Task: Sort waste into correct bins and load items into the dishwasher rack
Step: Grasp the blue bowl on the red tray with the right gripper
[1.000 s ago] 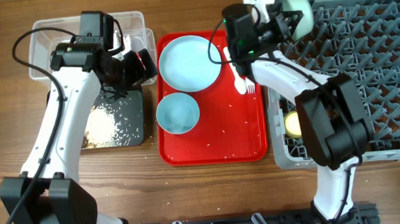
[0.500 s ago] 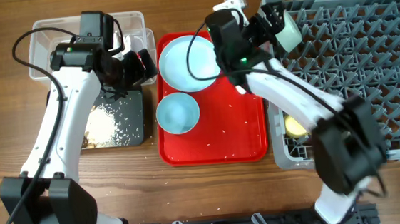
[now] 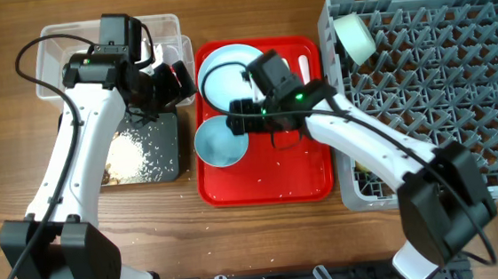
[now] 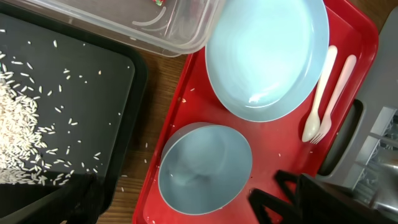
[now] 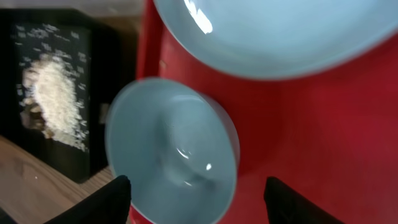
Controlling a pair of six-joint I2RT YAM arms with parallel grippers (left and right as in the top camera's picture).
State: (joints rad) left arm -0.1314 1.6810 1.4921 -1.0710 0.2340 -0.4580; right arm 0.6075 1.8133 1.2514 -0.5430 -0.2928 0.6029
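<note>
A pale blue bowl [image 3: 221, 142] sits on the red tray [image 3: 296, 176], below the pale blue plate [image 3: 226, 70]. My right gripper [image 3: 240, 113] hovers open just above the bowl's far right rim. In the right wrist view its fingers straddle the bowl [image 5: 171, 149], apart from it, below the plate [image 5: 280, 31]. A second bowl [image 3: 354, 38] stands on edge in the grey dishwasher rack [image 3: 442, 97]. White cutlery [image 3: 304, 64] lies right of the plate. My left gripper [image 3: 169, 83] is open and empty at the corner of the clear tub [image 3: 64, 51] and the black tray [image 3: 165, 150].
Rice-like scraps [image 3: 130, 153] lie on the black tray, and a few crumbs dot the red tray. The left wrist view shows the plate [image 4: 267, 56], the bowl [image 4: 205, 171], the cutlery [image 4: 323, 93] and the tub's corner [image 4: 124, 25]. The yellow cup is hidden.
My right gripper let go of the second bowl in the rack's far left corner and swung left over the red tray, down to the bowl there. The left arm has not moved.
</note>
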